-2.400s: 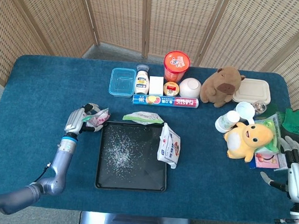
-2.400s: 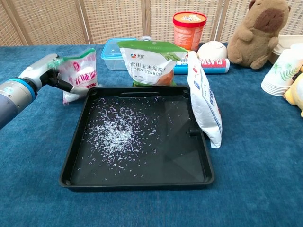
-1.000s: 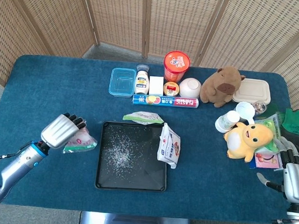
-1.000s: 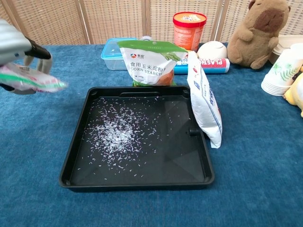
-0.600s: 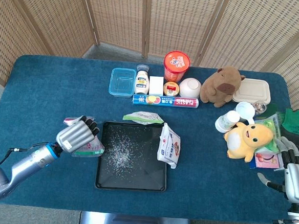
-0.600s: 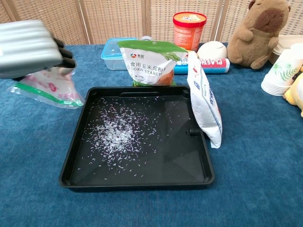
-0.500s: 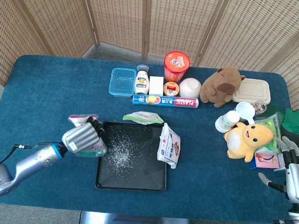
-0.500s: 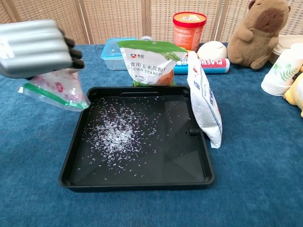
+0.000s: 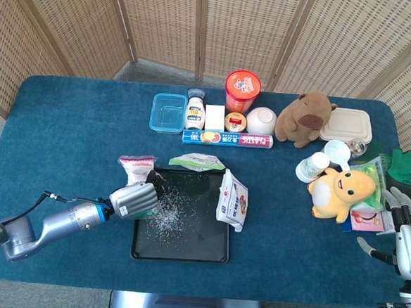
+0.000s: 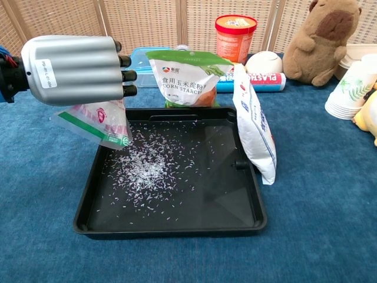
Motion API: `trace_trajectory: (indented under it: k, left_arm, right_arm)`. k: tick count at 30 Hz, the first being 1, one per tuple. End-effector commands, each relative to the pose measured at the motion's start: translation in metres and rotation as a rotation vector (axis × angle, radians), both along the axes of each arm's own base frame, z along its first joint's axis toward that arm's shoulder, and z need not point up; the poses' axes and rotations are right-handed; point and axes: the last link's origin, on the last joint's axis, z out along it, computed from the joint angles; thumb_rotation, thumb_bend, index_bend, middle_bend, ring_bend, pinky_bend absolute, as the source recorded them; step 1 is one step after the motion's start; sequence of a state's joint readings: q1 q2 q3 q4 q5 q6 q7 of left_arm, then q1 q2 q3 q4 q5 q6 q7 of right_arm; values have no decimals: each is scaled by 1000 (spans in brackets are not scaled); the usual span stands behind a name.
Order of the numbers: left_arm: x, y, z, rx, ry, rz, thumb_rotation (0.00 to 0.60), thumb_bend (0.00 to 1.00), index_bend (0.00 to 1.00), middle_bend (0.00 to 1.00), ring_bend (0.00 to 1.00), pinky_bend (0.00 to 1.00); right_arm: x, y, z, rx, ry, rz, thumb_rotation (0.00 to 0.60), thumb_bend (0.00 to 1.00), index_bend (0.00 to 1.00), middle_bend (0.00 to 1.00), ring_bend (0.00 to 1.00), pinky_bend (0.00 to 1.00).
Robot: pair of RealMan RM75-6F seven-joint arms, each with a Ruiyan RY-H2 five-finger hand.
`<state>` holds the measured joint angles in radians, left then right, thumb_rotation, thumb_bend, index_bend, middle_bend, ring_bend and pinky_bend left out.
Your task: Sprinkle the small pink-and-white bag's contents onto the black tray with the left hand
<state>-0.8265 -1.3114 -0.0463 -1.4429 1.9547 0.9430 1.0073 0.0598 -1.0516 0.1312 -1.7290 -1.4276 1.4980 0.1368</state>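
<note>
Pink-and-white bag (image 10: pixel 97 122) hangs mouth-down from my left hand (image 10: pixel 73 61), fingers clamped over its top, so the corner sits above the black tray (image 10: pixel 247 219) near its left rim, probably to shake more grains (image 10: pixel 144 171) out.

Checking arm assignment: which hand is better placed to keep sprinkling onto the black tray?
Left. The left hand holds the small pink-and-white bag over the black tray's left edge; the right hand hovers empty at the right table edge.
</note>
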Motion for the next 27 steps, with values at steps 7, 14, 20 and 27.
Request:
trace_trajectory:
  k: [7, 14, 20, 27]
  left_arm:
    - [4, -1, 2, 41, 47, -22, 600, 361, 746, 586, 551, 658]
    - [2, -2, 1, 85, 105, -55, 600, 401, 769, 614, 556, 658]
    - [4, 1, 1, 165, 155, -21, 600, 387, 779, 623, 566, 658]
    - [8, -6, -6, 156, 165, -29, 600, 401, 904, 740, 636, 659]
  right_arm:
    - [1, 1, 0, -1, -2, 6, 600, 88, 54, 0, 12, 0]
    - [1, 1, 1, -2, -3, 5, 600, 88, 54, 0, 11, 0]
    - [1, 1, 0, 0, -1, 7, 600, 88, 54, 0, 11, 0]
    - [1, 1, 1, 1, -2, 7, 600, 88, 54, 0, 11, 0]
